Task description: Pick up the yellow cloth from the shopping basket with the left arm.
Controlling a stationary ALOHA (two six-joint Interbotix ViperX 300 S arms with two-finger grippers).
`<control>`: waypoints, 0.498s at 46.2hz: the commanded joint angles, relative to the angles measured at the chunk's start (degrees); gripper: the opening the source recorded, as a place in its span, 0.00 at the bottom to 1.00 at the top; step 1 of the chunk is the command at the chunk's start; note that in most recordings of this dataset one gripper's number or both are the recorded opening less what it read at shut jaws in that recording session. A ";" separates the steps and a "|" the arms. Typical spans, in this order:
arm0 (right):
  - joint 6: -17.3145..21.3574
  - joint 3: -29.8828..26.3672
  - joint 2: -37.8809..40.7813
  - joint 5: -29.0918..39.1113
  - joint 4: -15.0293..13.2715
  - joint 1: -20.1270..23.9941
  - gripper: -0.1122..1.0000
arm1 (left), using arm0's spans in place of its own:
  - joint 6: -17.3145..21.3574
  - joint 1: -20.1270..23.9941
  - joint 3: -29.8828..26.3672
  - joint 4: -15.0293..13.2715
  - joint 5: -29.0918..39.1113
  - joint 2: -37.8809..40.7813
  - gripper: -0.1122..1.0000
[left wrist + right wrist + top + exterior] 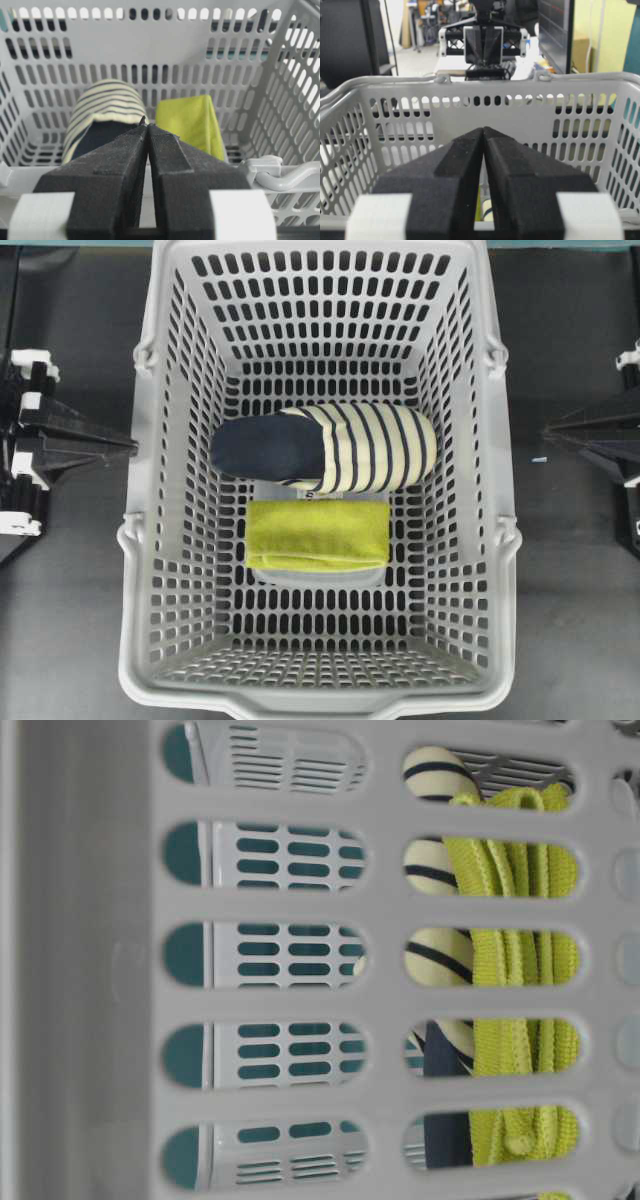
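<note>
Looking down: grey plastic shopping basket [150,540] on a dark surface [70,620] — slotted walls and floor, rounded rim.
Contents: yellow cloth [318,535] and a slipper [325,447], nothing else showing.
Cloth: yellow-green terry, soft, folded to a flat rectangle, plain; lying mid-floor, its far edge just beside the slipper.
Slipper: cream with navy stripes, navy open heel pointing toward the left arm's side.
Left claw [130,445]: black, wedge-shaped, white tape behind — jaws pressed together, holding nothing, outside the basket's left wall.
Right claw [548,430]: same build, closed and empty, outside the right wall, well apart from the cloth.
</note>
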 commanded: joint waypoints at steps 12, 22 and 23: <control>2.46 -1.14 0.70 0.26 0.44 0.09 0.10 | -5.10 -2.20 -15.56 2.29 19.34 5.36 0.10; 4.04 -1.67 0.70 3.78 0.44 0.00 0.14 | -5.10 -4.04 -25.40 2.37 29.97 14.77 0.10; 4.04 -1.67 0.70 4.31 0.44 0.09 0.16 | -5.10 -4.31 -26.46 2.29 30.94 15.82 0.10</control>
